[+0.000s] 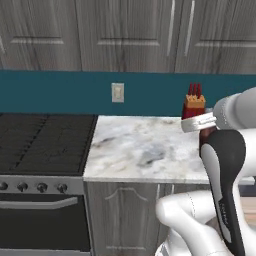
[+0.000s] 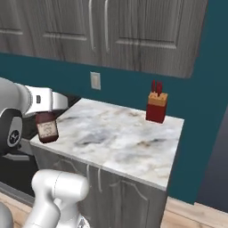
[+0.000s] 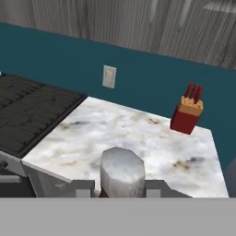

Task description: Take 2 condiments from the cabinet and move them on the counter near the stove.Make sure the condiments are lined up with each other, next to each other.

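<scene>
- Marble surface (image 2: 129, 133) is lying beside the stove (image 1: 40, 137), ahead of and below the pincer (image 3: 122, 186).
- Pincer is clamping the brown bottle (image 2: 47, 128) upright, apparently hanging in front of the surface.
- Knife block (image 2: 156, 107) is standing at the back, well apart.

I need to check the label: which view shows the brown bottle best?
The right base view: the brown bottle shows label and body, held in front of the counter. Hand view shows its grey cap; left base view, a sliver.

The marble counter (image 2: 129, 147) carries a knife block (image 2: 156, 107) at its back.
</scene>
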Motion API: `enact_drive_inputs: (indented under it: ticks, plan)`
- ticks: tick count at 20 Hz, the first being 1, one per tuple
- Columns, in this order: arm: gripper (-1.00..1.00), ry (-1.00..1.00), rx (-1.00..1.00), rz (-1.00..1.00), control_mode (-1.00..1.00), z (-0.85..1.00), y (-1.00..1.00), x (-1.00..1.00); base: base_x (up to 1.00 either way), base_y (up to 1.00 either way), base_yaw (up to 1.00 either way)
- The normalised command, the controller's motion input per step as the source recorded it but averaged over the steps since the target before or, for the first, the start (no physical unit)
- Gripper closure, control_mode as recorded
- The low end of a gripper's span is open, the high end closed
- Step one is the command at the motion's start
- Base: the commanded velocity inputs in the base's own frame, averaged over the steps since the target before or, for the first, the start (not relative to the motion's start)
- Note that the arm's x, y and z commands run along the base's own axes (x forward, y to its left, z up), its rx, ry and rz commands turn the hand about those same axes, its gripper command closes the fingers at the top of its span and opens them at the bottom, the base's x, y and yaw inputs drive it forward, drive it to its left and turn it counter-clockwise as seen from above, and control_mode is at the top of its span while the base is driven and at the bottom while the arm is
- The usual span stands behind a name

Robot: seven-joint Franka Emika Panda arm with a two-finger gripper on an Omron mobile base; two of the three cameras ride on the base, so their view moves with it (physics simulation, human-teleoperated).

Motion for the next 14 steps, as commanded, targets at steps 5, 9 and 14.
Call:
enact_drive_inputs:
  ticks: [5, 9, 14]
  plan:
    - [1.00, 0.00, 0.00, 0.00, 1.00, 0.00, 0.00, 0.00, 0.16, 0.33, -0.38]
    - [1.00, 0.00, 0.00, 0.00, 1.00, 0.00, 0.00, 0.00, 0.05, 0.41, -0.37]
    - [1.00, 0.00, 0.00, 0.00, 1.00, 0.00, 0.00, 0.00, 0.25, 0.59, -0.27]
